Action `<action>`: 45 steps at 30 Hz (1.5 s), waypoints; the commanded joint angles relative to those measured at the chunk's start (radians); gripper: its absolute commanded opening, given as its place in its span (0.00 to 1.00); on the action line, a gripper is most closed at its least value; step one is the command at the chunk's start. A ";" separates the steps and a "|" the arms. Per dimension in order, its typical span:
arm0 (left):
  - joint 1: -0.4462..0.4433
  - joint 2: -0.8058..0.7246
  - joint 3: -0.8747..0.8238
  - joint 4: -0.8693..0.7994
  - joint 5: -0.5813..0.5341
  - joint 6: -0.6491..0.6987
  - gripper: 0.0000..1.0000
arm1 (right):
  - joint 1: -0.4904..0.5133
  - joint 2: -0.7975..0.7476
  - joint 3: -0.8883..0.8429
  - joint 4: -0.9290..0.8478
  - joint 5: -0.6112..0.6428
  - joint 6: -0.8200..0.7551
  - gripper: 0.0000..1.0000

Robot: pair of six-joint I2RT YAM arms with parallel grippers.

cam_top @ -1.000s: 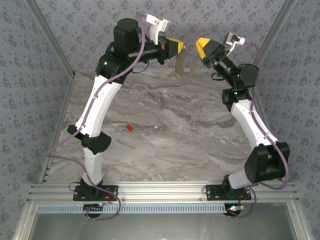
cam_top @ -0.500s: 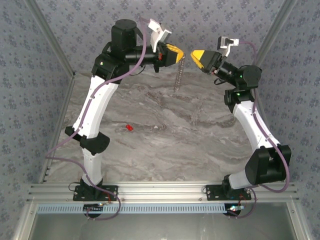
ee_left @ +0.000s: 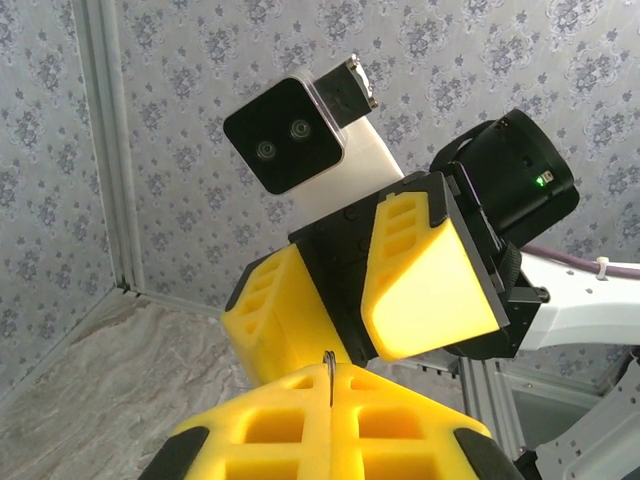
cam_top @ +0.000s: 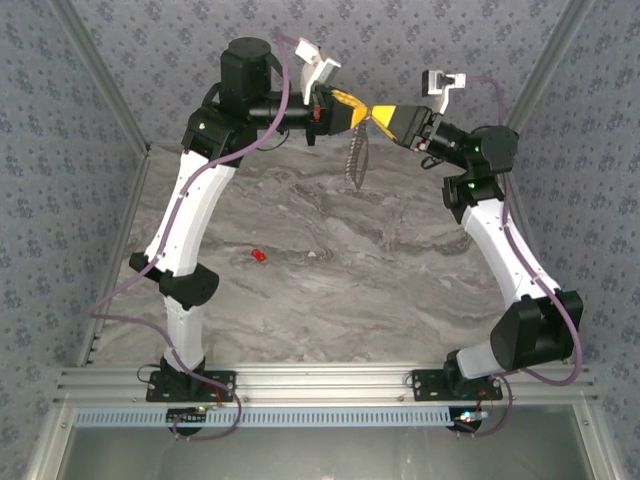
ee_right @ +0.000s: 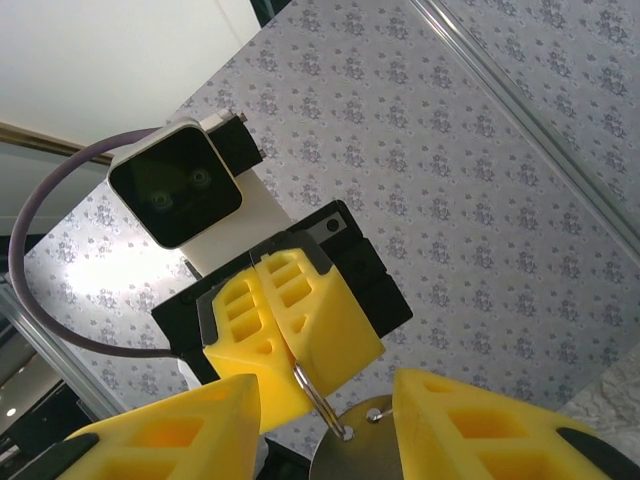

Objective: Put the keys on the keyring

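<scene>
From above, the left gripper [cam_top: 362,110] was clamped tight on the top of the keyring [cam_top: 355,160], which hung at upper centre over the marble table [cam_top: 400,290]. The right gripper [cam_top: 380,114] met it tip to tip. The red key [cam_top: 258,257] lay on the table left of centre (well apart from both grippers).

In the left wrist view, closed yellow fingers [ee_left: 380,390] pinched a thin wire at the bottom edge.

In the right wrist view, its own fingers [ee_right: 470,420] stood apart and empty, with the ring's wire between them.
</scene>
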 commanded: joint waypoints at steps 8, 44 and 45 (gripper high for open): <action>0.003 -0.010 0.028 0.068 0.039 -0.031 0.00 | 0.007 0.039 0.062 0.085 -0.030 0.042 0.20; 0.049 -0.037 0.099 0.126 -0.168 -0.274 0.41 | -0.024 -0.001 0.045 0.095 0.011 0.048 0.00; 0.048 -0.033 0.098 0.129 -0.166 -0.299 0.41 | -0.025 -0.003 0.046 0.094 0.018 0.047 0.00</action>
